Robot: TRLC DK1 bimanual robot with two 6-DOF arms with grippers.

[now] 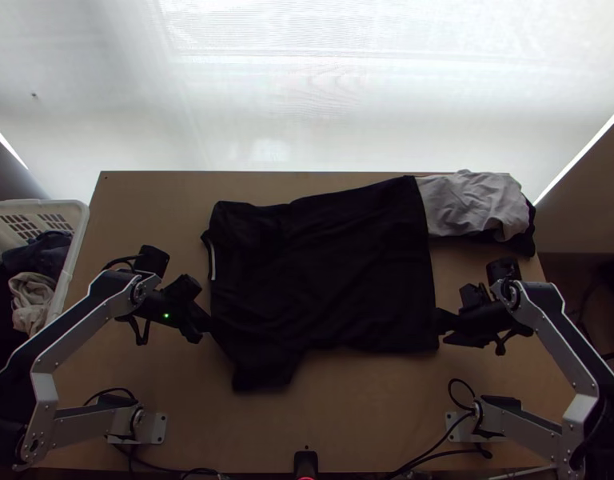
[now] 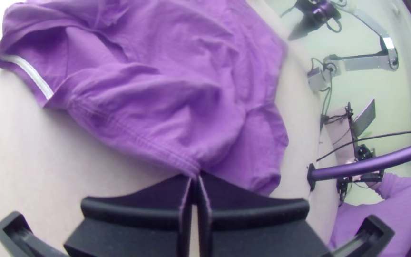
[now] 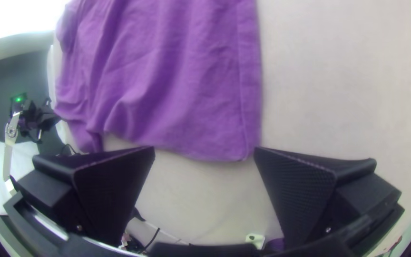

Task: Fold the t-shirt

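Pinching a gathered, stitched shoulder seam of the black t-shirt [image 1: 331, 264] between 2 flat fingers of the left gripper [image 1: 203, 326]. Holding 2 finely textured fingers wide apart on the right gripper [image 1: 443, 322], at a smooth hem corner. Angling inward from bent silver-grey elbows. Lying spread and softly creased on the light wooden table [image 1: 147, 212], running lengthwise left to right, pointing the collar left and the straight hem right. Bordering a crumpled grey cloth [image 1: 471, 204].
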